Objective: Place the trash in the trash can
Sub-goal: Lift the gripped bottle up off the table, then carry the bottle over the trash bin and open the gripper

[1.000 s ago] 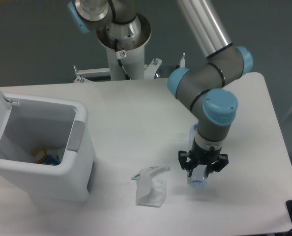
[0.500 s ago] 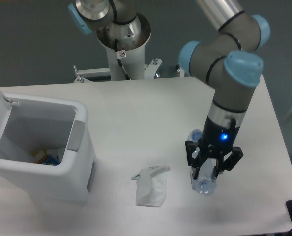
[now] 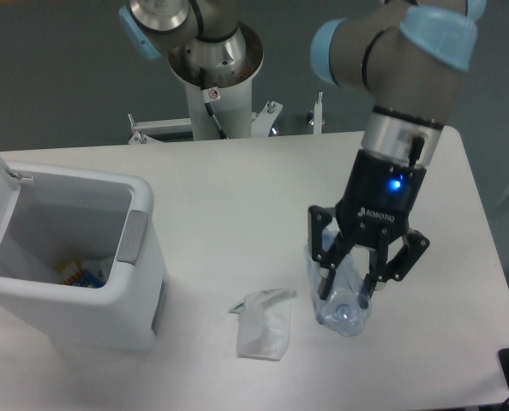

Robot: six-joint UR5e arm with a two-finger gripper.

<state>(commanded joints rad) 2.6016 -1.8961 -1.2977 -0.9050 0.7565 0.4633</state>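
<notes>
Gripping the clear plastic water bottle (image 3: 338, 295) near one end, the pincer (image 3: 350, 289), fingers closed around it, risks the slick bottle slipping or swinging loose before reaching the white boxy trash can (image 3: 139, 282) far to its side.

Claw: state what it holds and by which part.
The claw holds the clear plastic bottle, fingers clamped across its body, the capped end pointing up.

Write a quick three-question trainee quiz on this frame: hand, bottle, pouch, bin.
1. True or false: the hand is shut on the bottle.
2. Where is the pouch? A) in the trash can B) on the table C) in the hand
3. Is the trash can lid open or closed?

Key: 1 true. 2 B, on the table, left of the bottle. 3 open; some items already lie inside.
</notes>
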